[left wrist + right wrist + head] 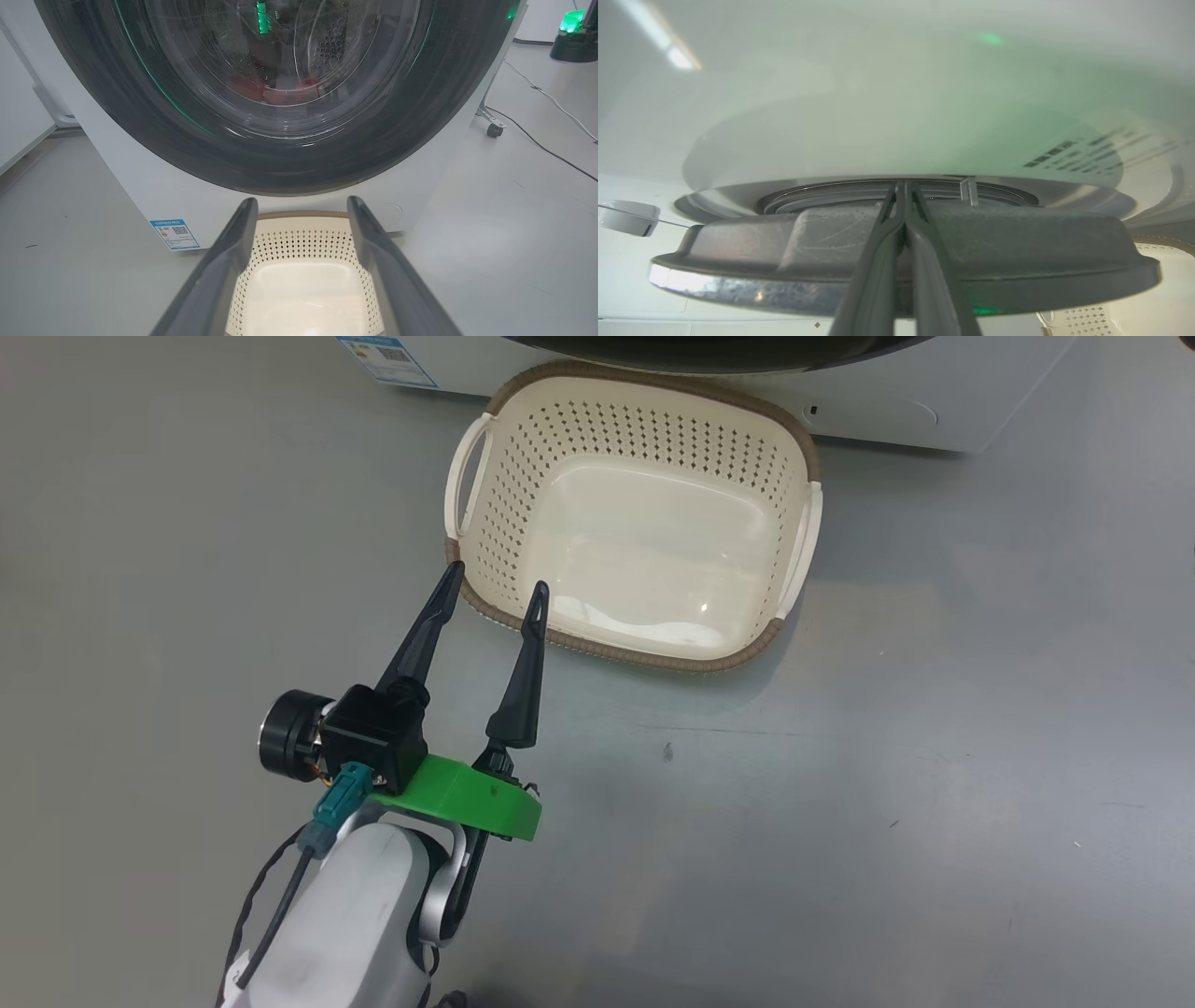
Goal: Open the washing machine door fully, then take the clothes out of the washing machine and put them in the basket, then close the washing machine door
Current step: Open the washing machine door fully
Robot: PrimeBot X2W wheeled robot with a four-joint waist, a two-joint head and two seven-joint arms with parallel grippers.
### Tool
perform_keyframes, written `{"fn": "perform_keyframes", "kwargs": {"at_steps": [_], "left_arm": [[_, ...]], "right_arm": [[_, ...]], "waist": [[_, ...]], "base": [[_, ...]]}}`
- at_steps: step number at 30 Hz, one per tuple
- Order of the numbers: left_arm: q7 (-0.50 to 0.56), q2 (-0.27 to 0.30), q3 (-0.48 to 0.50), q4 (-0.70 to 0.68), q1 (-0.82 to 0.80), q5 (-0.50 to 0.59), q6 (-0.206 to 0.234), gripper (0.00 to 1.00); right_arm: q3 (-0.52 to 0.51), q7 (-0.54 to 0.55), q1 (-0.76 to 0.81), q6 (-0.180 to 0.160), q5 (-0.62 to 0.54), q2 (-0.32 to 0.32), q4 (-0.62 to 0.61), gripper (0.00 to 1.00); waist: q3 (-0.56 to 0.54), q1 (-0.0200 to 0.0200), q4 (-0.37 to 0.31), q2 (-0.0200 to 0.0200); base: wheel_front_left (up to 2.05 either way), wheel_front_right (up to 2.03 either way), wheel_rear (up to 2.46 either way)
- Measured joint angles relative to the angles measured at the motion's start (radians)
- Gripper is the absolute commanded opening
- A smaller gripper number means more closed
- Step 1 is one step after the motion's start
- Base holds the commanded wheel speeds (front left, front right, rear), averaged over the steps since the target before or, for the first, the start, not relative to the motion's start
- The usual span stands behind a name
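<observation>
- The washing machine (887, 411) is cut off by the head view's top edge. I get just its bottom strip and a dark sliver of the washing machine door (709, 350).
- The blue label (387, 359) at the washing machine's bottom corner is cropped, and its print is too small for me to read.
- Inside the washing machine, the clothes (289, 91) are a red smear behind glass; I can't make out their shape.
- The basket (303, 280), in front of the washing machine, has its sides hidden behind the left gripper (301, 201) and its near end cropped.
- The right gripper (903, 184) has its fingers pressed together, and its tips blur into the door; I can't tell if they touch it.
- The dark print (1092, 149) beyond the door is blurred.

Right gripper (903, 187) (fingers together) at the washing machine door (1017, 247)
</observation>
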Motion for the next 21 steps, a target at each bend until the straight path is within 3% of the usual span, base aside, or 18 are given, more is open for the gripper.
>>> {"fn": "perform_keyframes", "kwargs": {"at_steps": [21], "left_arm": [[0.000,0.000,0.007,0.018,-0.002,0.004,0.000,1.00]], "right_arm": [[-0.002,0.186,0.009,0.046,0.107,-0.014,0.079,0.00]], "waist": [[-0.027,0.0000,-0.028,0.0000]], "base": [[0.00,0.00,0.00]]}}
